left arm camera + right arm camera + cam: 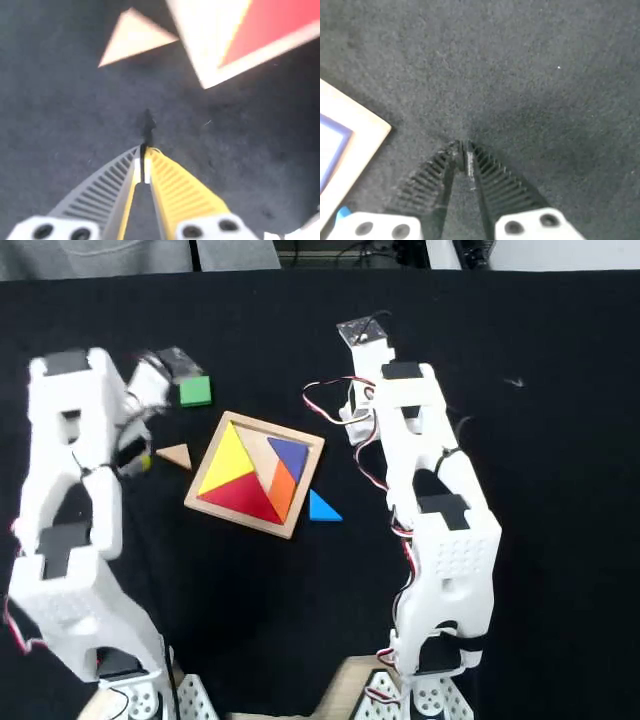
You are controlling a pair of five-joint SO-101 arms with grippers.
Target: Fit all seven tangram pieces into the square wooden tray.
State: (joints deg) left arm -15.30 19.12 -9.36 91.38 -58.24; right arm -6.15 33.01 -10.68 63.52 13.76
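1. The left gripper (143, 150) is clenched. Its white and yellow fingertips meet with nothing between them, low over the black cloth (500, 490).
2. Just past its tips the tan triangle (132, 35) lies flat on the cloth. It is near the tray's left corner but apart from it.
3. The tray (243, 517) sits turned like a diamond between the two arms.
4. Inside it, the red triangle (240, 498) lies along the near edge, with the yellow triangle (228, 458) against it on the left. The orange piece (285, 485) and the dark-blue piece (289, 452) fill the right side. Bare wood shows between the yellow and the dark-blue.
5. The light-blue triangle (322, 507) lies on the cloth, outside the tray and just beside its near right edge.
6. The right gripper (463, 146) is closed and empty. Its dark fingertips are together over bare cloth, past the tray's right corner.
7. Farthest off, the green square (195, 391) lies on the cloth beside the left arm, close to the tray's far corner.
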